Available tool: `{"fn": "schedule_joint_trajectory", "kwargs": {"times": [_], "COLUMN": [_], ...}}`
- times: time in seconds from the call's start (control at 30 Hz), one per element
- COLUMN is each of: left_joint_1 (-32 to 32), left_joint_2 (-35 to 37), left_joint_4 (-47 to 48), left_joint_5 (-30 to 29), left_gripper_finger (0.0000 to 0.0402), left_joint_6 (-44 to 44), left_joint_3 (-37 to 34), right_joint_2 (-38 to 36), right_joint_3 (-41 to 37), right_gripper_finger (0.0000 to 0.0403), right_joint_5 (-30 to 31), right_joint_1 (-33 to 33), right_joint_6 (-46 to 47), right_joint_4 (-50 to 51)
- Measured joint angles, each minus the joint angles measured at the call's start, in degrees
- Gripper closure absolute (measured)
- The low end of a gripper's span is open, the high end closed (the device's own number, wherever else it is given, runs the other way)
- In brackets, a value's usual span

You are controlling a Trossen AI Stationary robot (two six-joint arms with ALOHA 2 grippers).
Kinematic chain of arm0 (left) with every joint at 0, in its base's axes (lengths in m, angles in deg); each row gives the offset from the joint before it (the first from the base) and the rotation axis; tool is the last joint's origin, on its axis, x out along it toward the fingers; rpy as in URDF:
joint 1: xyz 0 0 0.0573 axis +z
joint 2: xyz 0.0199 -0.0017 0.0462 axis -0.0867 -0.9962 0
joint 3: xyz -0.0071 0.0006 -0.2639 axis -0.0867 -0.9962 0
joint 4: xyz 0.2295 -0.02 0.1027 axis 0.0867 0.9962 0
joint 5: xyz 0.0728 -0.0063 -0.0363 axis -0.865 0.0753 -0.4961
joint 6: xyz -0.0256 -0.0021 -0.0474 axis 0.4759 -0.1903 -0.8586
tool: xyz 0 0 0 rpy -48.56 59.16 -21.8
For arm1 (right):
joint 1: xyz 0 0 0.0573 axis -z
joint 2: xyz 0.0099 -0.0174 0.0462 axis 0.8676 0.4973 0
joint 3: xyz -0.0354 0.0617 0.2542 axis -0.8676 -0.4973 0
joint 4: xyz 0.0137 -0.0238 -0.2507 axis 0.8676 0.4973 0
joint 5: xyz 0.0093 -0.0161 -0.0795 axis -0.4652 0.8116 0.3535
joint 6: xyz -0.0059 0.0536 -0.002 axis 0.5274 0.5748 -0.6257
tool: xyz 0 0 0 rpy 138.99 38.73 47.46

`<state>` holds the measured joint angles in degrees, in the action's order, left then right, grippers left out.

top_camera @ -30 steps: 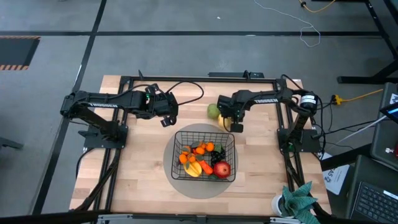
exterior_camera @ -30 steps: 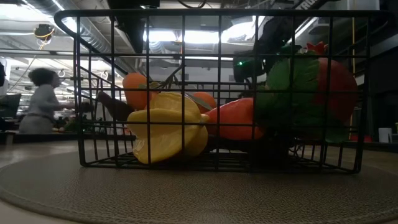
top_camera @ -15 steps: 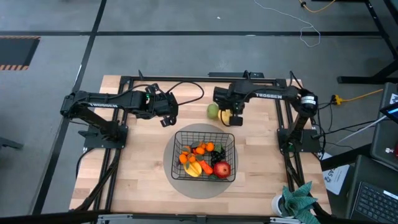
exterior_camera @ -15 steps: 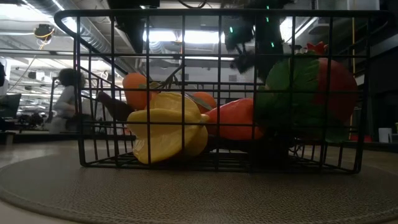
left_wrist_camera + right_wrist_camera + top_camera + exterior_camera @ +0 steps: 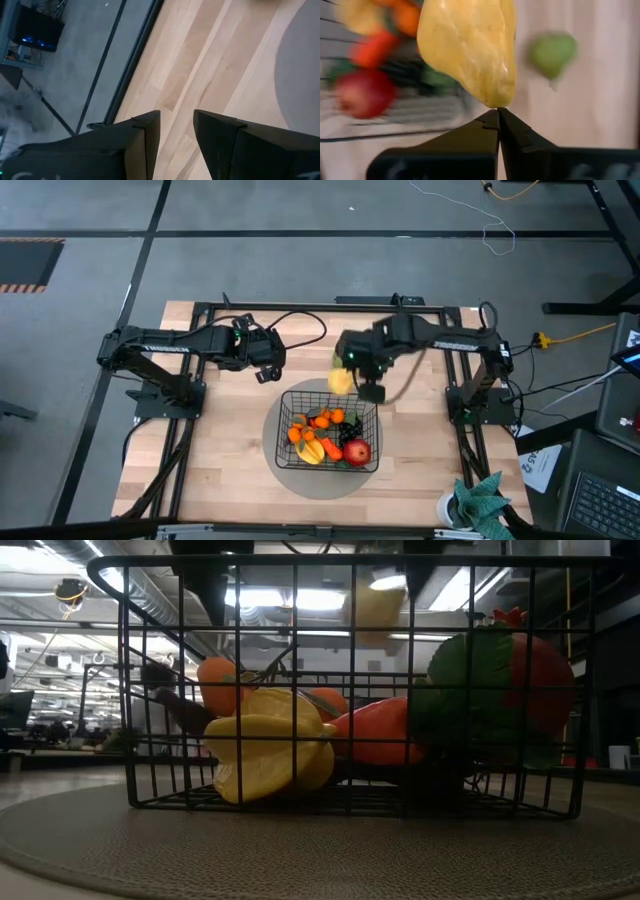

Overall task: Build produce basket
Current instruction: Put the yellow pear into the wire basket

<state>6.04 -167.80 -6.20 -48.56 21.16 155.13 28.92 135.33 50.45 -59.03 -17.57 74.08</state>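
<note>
The black wire basket (image 5: 283,395) stands on a round grey mat (image 5: 320,485). It holds a red apple (image 5: 357,451), oranges, a carrot, grapes and yellow pieces (image 5: 265,745). My right gripper (image 5: 352,380) is shut on a yellow piece (image 5: 341,381) just over the basket's far rim. In the low view the piece (image 5: 378,602) shows high behind the rim. The green pear (image 5: 339,358) lies on the table just beyond it and also shows in the right wrist view (image 5: 551,52). My left gripper (image 5: 268,372) waits, a little open and empty, left of the basket. My right gripper pinches the yellow piece by its narrow end (image 5: 496,102) between its two fingertips (image 5: 490,122). The rest of the piece reaches out beyond the fingers. It is lifted clear of the table and the basket.
A black metal frame (image 5: 300,306) runs along the table's far and side edges. A cable (image 5: 300,320) loops at the far side. A green cloth and a cup (image 5: 442,507) sit at the near right corner. Bare wood lies left of the mat (image 5: 200,75).
My right gripper has lifted the yellow piece from the table beside the pear. It has carried it mostly upward and a little toward the table's left edge, by the basket's far rim. The pear has stayed in place.
</note>
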Motion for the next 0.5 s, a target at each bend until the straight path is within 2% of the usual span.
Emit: {"fn": "schedule_joint_trajectory", "kwargs": {"times": [0.13, 0.5], "left_joint_1": [0.1, 0.1], "left_joint_2": [0.0, 0.0], "left_joint_4": [0.09, 0.07], "left_joint_5": [-0.06, 0.04], "left_gripper_finger": [0.0292, 0.0292], "left_joint_6": [-0.02, 0.04], "left_joint_3": [0.0, 0.0], "right_joint_2": [0.02, 0.24], "right_joint_3": [3.22, 4.53], "right_gripper_finger": [0.0403, 0.0403], "right_joint_5": [-2.63, -2.57], "right_joint_1": [-5.39, -15.24], "right_joint_6": [2.32, 8.36], "right_joint_4": [-2.25, -2.83]}}
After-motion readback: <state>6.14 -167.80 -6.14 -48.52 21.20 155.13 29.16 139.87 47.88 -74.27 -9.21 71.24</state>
